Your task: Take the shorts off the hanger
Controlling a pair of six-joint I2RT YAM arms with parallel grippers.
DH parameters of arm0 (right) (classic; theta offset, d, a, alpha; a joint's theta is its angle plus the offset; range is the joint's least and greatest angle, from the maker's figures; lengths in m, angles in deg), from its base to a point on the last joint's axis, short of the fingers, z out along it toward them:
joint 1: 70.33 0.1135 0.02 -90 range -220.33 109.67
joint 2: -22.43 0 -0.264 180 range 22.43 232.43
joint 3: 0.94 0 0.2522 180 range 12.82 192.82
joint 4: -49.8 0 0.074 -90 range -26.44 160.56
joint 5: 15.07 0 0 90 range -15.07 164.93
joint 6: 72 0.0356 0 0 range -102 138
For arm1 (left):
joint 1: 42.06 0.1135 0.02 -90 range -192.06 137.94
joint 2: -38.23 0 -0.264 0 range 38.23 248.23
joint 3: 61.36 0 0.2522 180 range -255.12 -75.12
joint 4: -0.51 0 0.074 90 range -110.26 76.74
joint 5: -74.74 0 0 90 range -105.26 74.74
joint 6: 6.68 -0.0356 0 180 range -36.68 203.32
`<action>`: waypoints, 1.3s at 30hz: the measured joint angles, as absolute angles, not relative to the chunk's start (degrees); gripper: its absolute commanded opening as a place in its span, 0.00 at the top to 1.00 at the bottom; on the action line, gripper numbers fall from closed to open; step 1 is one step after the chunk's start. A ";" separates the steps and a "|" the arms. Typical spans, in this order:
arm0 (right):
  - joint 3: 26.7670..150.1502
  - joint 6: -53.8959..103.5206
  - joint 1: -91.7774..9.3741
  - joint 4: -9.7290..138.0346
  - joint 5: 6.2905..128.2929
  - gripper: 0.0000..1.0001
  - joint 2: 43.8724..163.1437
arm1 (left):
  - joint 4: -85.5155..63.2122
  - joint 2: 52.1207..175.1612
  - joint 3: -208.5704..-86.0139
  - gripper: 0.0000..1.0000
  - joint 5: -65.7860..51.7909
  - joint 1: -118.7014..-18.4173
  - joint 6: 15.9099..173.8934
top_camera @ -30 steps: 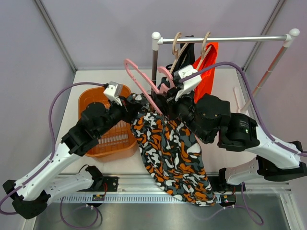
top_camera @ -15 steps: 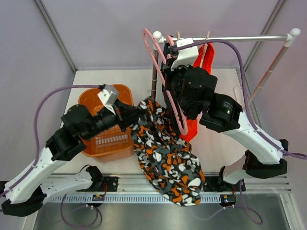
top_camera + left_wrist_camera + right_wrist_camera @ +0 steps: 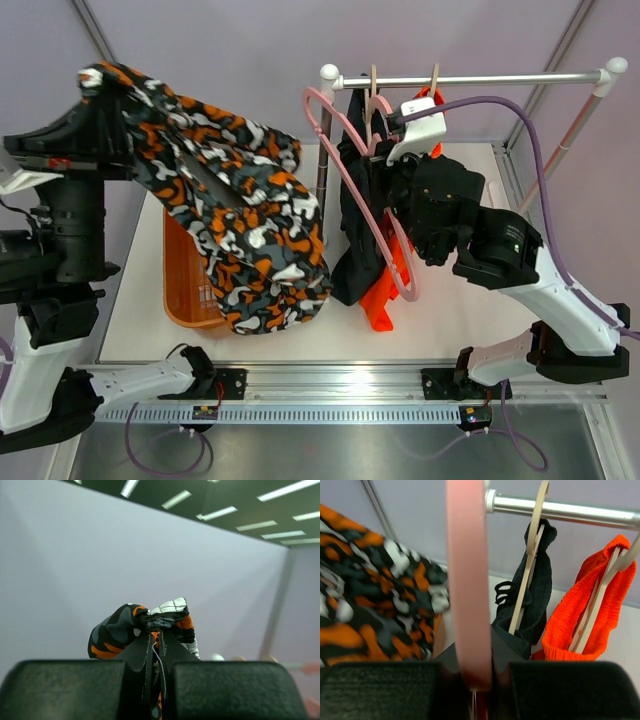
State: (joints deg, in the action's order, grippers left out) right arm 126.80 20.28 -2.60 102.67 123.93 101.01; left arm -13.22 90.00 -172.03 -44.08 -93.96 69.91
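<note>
Camo shorts (image 3: 240,230) are pinched tight in the left gripper (image 3: 156,647), held up over the orange basket (image 3: 185,290). The right gripper (image 3: 472,677) is clamped on the pink hanger (image 3: 467,580) by the rail (image 3: 500,80).

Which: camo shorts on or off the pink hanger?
Off. The camouflage shorts hang from the left tool, apart from the bare pink hanger in the right tool.

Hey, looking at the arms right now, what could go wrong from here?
1. The left gripper pinches only a small bunch of the camouflage-print fabric shorts, held high; they could slip out, and part hangs beyond the orange plastic basket.
2. The pink plastic hanger in the right gripper sits close to the dark shorts and bright orange shorts on the metal rail; moving it might snag them.
</note>
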 measured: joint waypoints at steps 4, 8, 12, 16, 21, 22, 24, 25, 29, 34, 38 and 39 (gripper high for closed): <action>124.37 22.12 -2.60 104.40 123.20 1.00 97.95 | 1.42 93.11 -173.27 1.00 -49.28 -93.83 57.30; 123.19 23.25 -2.60 106.15 122.77 1.00 95.29 | 9.20 98.35 -174.87 1.00 -51.49 -89.68 49.43; 121.84 24.06 -2.60 106.89 122.66 1.00 92.93 | 6.95 102.26 -174.17 1.00 -50.63 -77.50 53.98; 119.87 25.07 -2.60 108.05 122.66 1.00 90.78 | 1.31 102.79 -168.90 1.00 -49.67 -69.52 62.26; 118.21 26.25 -2.60 109.69 122.22 1.00 87.92 | -4.55 102.81 -163.06 1.00 -47.03 -67.91 72.08; 118.05 26.38 -2.60 109.97 122.11 1.00 87.20 | -5.29 102.77 -161.82 1.00 -46.87 -67.86 73.85; 117.88 26.62 -2.80 110.12 122.20 1.00 85.19 | -7.02 102.70 -159.28 1.00 -46.68 -67.86 77.74; 117.88 26.69 -2.89 110.15 122.20 1.00 84.10 | -7.76 102.57 -157.47 1.00 -46.68 -67.86 79.90; 118.60 26.86 -2.93 110.19 121.78 1.00 79.38 | -11.74 101.26 -148.88 1.00 -47.12 -67.88 90.22; 119.58 27.06 -2.93 110.17 122.26 1.00 74.92 | -16.94 97.02 -135.72 1.00 -47.09 -67.88 104.08; 119.24 27.56 -3.06 110.82 123.03 1.00 72.56 | -21.18 92.76 -126.34 1.00 -46.79 -67.88 114.22; 119.17 27.78 -3.06 111.15 123.23 1.00 72.16 | -21.35 91.71 -124.38 1.00 -46.28 -67.88 116.16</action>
